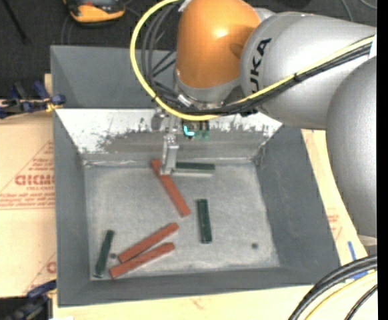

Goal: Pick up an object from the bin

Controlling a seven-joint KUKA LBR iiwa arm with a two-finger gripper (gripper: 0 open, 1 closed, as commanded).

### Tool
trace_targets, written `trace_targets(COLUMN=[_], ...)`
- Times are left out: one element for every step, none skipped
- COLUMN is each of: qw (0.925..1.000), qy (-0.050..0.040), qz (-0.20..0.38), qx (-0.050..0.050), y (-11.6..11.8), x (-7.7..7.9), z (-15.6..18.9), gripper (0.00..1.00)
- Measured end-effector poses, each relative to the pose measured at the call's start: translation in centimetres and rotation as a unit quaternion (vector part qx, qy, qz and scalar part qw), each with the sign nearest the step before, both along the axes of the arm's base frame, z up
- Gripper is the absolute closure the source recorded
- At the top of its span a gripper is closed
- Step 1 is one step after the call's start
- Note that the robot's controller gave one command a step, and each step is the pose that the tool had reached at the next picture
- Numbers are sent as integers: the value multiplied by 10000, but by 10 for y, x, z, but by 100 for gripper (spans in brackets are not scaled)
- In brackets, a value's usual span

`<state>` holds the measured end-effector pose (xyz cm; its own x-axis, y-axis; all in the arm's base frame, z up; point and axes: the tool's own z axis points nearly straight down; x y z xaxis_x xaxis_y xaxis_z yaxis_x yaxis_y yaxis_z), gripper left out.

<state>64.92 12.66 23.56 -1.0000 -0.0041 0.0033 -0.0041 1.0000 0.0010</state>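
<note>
Over red-brown stick's [175, 193] upper end, pincer [170, 164] poised; open or closed, cannot tell. Straddle it squarely; keep off dark green stick [195, 168] beside that end.

Orange device [93, 2] (dark screen), top left.

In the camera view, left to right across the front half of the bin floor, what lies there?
Left dark green stick by the wall → two red sticks side by side → middle dark green stick lying near-to-far → small dark speck.
</note>
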Motion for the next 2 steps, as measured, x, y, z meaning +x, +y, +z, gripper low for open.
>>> trace_targets(qw=[10000,10000], qy=[-43,-67], qz=[-8,8], qx=[5,11], y=[0,-1], x=[2,0], z=[5,2], gripper=[0,0])
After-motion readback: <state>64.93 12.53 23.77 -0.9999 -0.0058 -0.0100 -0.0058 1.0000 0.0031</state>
